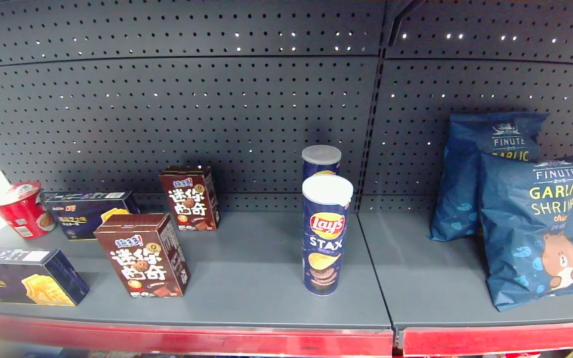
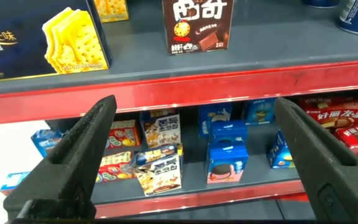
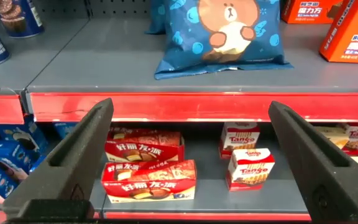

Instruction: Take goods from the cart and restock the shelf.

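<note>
The grey shelf (image 1: 266,268) with a red front lip (image 1: 182,338) holds goods. Two brown cookie boxes (image 1: 143,254) (image 1: 190,197) stand left of centre. Two blue chip cans (image 1: 325,233) stand one behind the other in the middle. Two blue garlic shrimp chip bags (image 1: 535,228) lean at the right. My left gripper (image 2: 194,168) is open with nothing between its fingers, below the shelf lip facing small blue boxes on the lower shelf. My right gripper (image 3: 191,168) is open and empty, facing the red and white-red boxes on the lower shelf.
Dark blue cracker boxes (image 1: 25,282) (image 1: 90,213) and a red cup (image 1: 24,209) sit at the far left. A lower shelf carries small blue boxes (image 2: 227,152), red boxes (image 3: 145,165) and white-red boxes (image 3: 247,168). Orange boxes (image 3: 353,31) stand right of the bags. Perforated back panel (image 1: 246,109).
</note>
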Available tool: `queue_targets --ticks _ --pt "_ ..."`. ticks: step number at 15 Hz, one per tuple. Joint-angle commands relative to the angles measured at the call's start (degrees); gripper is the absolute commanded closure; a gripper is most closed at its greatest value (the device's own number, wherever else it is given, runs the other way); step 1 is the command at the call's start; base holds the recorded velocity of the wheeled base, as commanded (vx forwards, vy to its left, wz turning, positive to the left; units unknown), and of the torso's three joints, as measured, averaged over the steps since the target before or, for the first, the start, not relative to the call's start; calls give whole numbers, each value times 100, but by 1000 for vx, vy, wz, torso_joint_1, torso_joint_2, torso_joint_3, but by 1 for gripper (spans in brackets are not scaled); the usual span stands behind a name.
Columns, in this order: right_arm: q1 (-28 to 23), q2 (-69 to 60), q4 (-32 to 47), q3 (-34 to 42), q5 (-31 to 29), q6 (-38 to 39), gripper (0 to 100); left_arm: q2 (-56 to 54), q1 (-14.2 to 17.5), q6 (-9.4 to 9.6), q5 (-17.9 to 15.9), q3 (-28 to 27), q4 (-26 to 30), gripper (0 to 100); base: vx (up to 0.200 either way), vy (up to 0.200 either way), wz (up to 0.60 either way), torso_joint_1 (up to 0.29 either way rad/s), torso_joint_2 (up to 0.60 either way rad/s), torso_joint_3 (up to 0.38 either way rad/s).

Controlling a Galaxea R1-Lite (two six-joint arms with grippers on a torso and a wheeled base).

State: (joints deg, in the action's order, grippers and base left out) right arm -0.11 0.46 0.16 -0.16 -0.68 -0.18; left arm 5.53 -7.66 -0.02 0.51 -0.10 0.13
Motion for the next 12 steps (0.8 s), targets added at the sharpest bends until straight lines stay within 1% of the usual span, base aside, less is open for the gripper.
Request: queue_targets --ticks 1,7,10,11,12 --pt "2 -38 2 16 -2 1 0 9 -8 -6 2 1 4 0 0 0 0 0 0 0" --pt "2 -38 2 16 16 1 0 9 1 -15 10 1 -5 0 0 0 0 0 0 0" --pt "2 -46 2 16 16 1 0 9 1 20 10 10 -5 0 0 0 0 0 0 0" --pt "2 -46 2 16 16 1 0 9 1 55 28 10 -5 0 -200 0 0 -2 2 2" --pt "2 -46 2 16 16 1 0 9 1 11 28 10 -5 0 -200 0 0 2 7 -2"
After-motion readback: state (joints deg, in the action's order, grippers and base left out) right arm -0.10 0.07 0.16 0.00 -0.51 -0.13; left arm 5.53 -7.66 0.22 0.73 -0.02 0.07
